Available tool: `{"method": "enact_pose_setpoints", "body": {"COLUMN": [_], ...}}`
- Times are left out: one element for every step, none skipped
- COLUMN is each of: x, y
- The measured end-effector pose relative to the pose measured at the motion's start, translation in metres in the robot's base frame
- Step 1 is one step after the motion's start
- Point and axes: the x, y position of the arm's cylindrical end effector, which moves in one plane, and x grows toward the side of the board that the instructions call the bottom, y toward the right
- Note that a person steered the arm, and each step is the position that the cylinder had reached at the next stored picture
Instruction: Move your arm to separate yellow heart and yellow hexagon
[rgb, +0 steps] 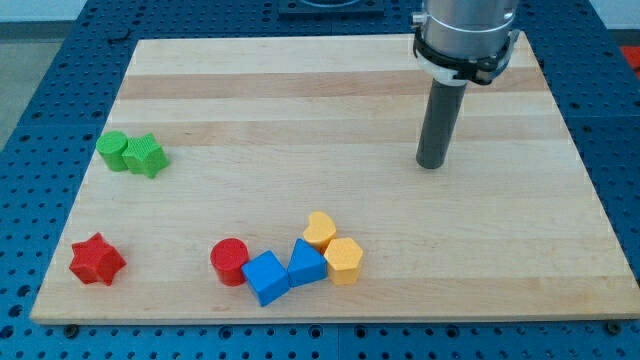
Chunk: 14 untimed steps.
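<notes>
The yellow heart (319, 229) lies near the view's bottom centre of the wooden board. The yellow hexagon (343, 260) sits just below and right of it, touching it. My tip (431, 165) rests on the board well up and to the right of both yellow blocks, apart from every block.
A blue triangular block (307, 265) touches the yellow pair on their left, with a blue cube (265, 277) and a red cylinder (229, 261) further left. A red star (97, 260) lies at bottom left. A green cylinder (113, 150) and a green star (146, 156) sit at left.
</notes>
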Motion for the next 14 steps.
{"method": "enact_pose_setpoints", "body": {"x": [0.000, 0.000, 0.000, 0.000, 0.000, 0.000, 0.000, 0.002, 0.042, 0.094, 0.131, 0.149, 0.166, 0.180], "y": [0.005, 0.011, 0.017, 0.023, 0.028, 0.033, 0.039, 0.046, 0.071, 0.100, 0.103, 0.103, 0.097, 0.065]}}
